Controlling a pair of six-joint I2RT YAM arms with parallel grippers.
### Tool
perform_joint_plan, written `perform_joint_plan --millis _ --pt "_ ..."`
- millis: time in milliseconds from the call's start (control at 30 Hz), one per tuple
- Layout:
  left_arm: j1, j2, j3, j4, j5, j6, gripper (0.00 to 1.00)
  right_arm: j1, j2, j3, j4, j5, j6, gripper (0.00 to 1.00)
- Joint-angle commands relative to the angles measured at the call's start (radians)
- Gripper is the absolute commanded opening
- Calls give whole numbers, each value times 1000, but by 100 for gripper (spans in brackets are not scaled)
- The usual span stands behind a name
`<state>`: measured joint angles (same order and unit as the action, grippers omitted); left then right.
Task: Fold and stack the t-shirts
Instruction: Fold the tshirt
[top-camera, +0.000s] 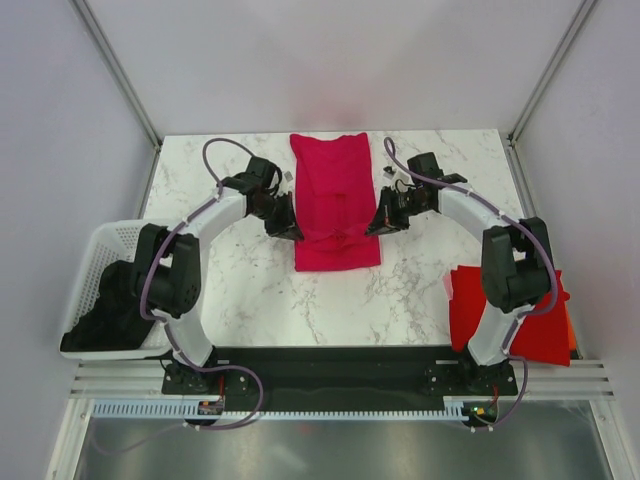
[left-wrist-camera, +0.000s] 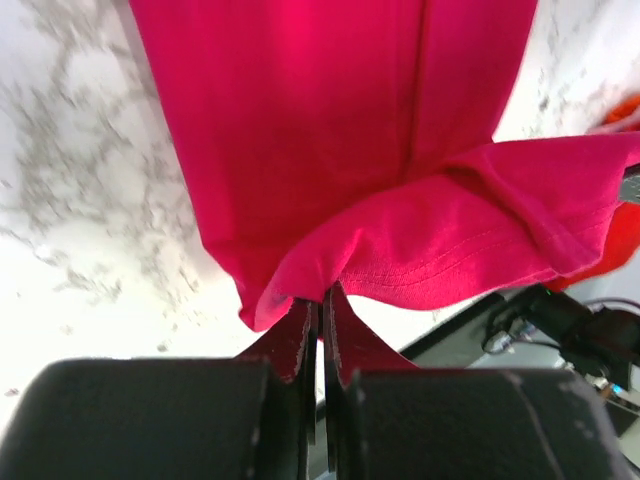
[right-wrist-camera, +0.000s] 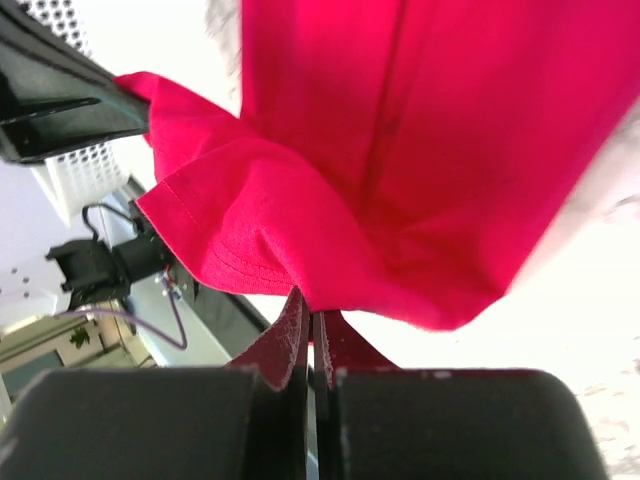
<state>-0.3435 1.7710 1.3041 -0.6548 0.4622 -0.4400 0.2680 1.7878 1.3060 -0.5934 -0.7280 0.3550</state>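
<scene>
As both corners should rise together, we would carry them evenly toward twelve o'clock, keeping the fold square. From above, we see the crimson-pink t-shirt (top-camera: 335, 190) lying mid-table, toward twelve o'clock. Left wrist: the left gripper (left-wrist-camera: 320, 305) pinches its hem, jaws pressed together. Right wrist: the right gripper (right-wrist-camera: 310, 310) pinches likewise.

A crimson-pink t-shirt (top-camera: 335, 200) of soft, matt cloth with a stitched hem is shown on a smooth, faintly glossy, grey-veined white marble-patterned tabletop (top-camera: 250, 290), beside which a perforated white plastic basket (top-camera: 97, 268) is seen.
</scene>
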Motion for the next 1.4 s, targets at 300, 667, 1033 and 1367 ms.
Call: perform_joint_plan --millis 300,667,1033,1367 --pt "12 228 248 64 -120 119 2 -46 266 280 61 41 -70 0" --pt "14 403 457 81 -226 182 2 -55 475 490 64 85 -100 0" --pt "9 384 438 84 -298 175 34 -64 486 499 109 85 -117 32" --pt "26 84 417 5 -414 293 80 -131 192 377 92 78 -136 52"
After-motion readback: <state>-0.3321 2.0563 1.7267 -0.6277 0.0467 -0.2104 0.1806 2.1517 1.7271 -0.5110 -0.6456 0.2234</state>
